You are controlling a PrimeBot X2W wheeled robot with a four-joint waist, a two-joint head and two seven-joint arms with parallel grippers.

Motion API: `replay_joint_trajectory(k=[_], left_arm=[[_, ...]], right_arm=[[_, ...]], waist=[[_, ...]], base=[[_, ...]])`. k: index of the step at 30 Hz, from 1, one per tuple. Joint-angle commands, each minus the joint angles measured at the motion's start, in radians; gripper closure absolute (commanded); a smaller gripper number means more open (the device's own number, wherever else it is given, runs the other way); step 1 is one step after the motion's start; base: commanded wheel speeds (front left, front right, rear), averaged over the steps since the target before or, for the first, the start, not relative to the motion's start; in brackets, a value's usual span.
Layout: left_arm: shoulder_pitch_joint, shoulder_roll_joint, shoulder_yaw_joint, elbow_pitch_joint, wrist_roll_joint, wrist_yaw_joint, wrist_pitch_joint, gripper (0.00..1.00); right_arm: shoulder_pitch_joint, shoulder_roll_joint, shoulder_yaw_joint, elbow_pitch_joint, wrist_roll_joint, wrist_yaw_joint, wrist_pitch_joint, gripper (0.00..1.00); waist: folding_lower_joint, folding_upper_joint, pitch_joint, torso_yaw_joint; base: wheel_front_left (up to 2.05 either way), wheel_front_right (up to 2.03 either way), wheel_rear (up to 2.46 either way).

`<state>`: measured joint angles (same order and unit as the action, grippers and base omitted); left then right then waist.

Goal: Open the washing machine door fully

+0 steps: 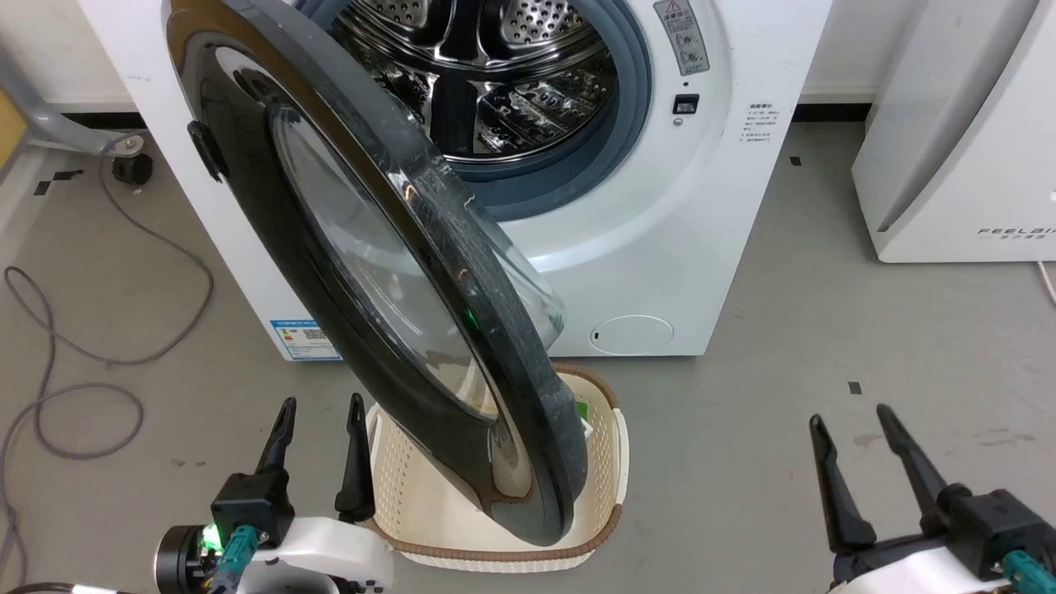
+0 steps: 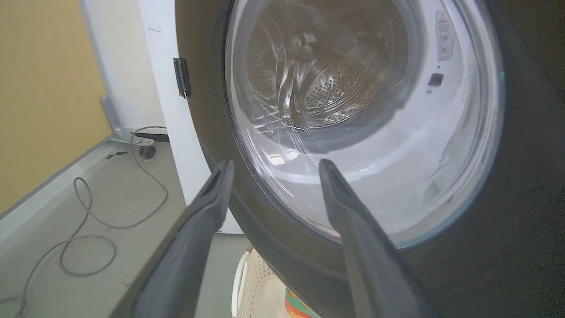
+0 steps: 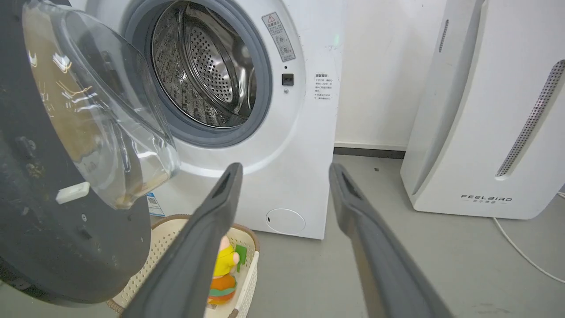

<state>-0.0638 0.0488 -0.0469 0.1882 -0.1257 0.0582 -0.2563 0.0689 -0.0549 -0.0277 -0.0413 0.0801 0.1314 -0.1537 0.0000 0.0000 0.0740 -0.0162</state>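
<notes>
Hanging from the left side of the big white washing machine (image 1: 701, 231), the washing machine door (image 1: 355, 247) stands partly open. It slants down from the upper left of the head view to the bottom middle. Its glass bowl bulges toward the machine.

Behind it, at the top middle, you can see the shiny drum (image 1: 495, 74) full of little holes, with a grey rubber ring (image 1: 631, 107) around it. The low edge of the door hangs over a cream basket (image 1: 615, 462) on the floor. In the right wrist view a yellow and orange toy (image 3: 226, 259) lies in that basket.

The left gripper (image 1: 322, 400) is at the lower left of the head view, just beside the door's dark outer face. Its two fingers are spread apart and hold nothing. In the left wrist view they point up at the door's glass, and I cannot tell if they touch it.

The right gripper (image 1: 849, 414) is at the lower right, well apart from the door. Its fingers are spread too, and they are empty.

A grey cable (image 1: 49, 355) curls on the floor at the left. A white box-like machine (image 1: 949, 165) stands at the right edge.
</notes>
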Motion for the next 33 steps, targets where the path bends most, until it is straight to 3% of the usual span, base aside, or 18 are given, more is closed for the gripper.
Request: replay_joint_trajectory(k=[1, 2, 3, 10, 24, 33], left_arm=[[0.002, 0.001, 0.002, 0.009, 0.002, -0.007, -0.006, 0.04], [0.003, 0.001, 0.002, 0.013, 0.002, -0.008, -0.006, 0.62], [0.003, 0.001, 0.002, 0.017, 0.001, -0.01, -0.006, 1.0], [-0.003, 0.002, 0.017, -0.011, 0.001, -0.012, -0.006, 1.0], [-0.049, 0.002, 0.014, -0.375, 0.051, 0.007, -0.006, 1.0], [-0.144, 0.002, -0.093, -0.602, 0.072, -0.003, -0.006, 1.0]], right_arm=[[0.014, 0.005, 0.004, 0.006, 0.001, -0.001, -0.001, 0.0], [0.015, 0.005, 0.005, 0.011, 0.003, -0.001, -0.003, 0.0], [0.014, 0.005, 0.007, 0.016, 0.005, -0.001, -0.005, 0.0], [0.003, 0.005, 0.008, 0.041, 0.019, -0.001, -0.011, 0.0], [-0.009, 0.005, 0.01, 0.073, 0.039, -0.001, -0.024, 0.0], [-0.004, 0.005, 0.012, 0.092, 0.052, -0.001, -0.03, 0.0]], waist=[[0.0, 0.0, -0.001, -0.001], [0.0, 0.0, -0.002, -0.001], [0.0, 0.0, -0.002, -0.002], [0.0, 0.0, -0.005, -0.004], [0.0, 0.0, -0.009, 0.003], [0.0, 0.0, -0.019, 0.002]], base=[[0.0, 0.0, 0.0], [0.0, 0.0, 0.0], [0.0, 0.0, 0.0], [0.0, 0.0, 0.0], [0.0, 0.0, 0.0], [0.0, 0.0, 0.0]])
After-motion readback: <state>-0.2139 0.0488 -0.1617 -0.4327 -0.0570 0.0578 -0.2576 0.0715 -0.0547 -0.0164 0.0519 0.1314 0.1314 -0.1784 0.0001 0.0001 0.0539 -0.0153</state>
